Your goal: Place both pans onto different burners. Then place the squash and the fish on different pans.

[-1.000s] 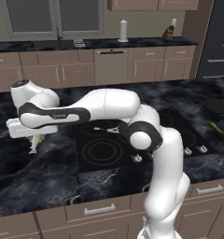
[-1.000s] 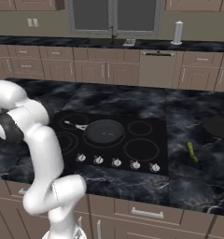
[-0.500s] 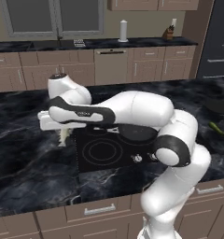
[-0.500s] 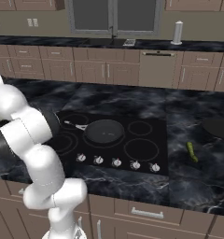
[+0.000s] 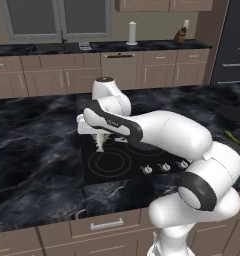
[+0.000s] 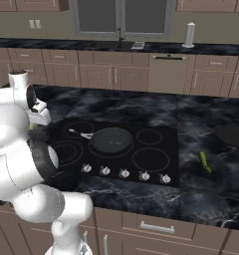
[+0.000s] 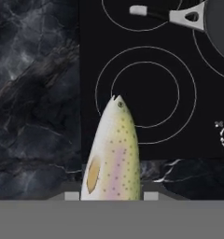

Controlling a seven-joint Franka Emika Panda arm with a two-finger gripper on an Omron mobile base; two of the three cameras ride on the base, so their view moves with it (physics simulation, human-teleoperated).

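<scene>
My gripper [image 5: 99,135] is shut on the fish [image 7: 114,154], a pale speckled fish hanging from it over the front left burner [image 7: 145,94] of the black cooktop [image 5: 92,172]. One dark pan [image 6: 111,140] sits on a middle burner, its handle [image 6: 79,133] pointing left. The second pan [image 6: 234,137] lies on the counter at the far right. The green squash [image 6: 204,162] lies just in front of that pan, right of the cooktop.
A row of silver knobs [image 6: 124,173] runs along the cooktop's front edge. Dark marble counter [image 5: 37,150] surrounds the cooktop. My white arm [image 5: 167,132] stretches across the cooktop's right half in the left base view.
The arm has swung right, from the counter left of the cooktop to above the front left burner, carrying the fish along.
</scene>
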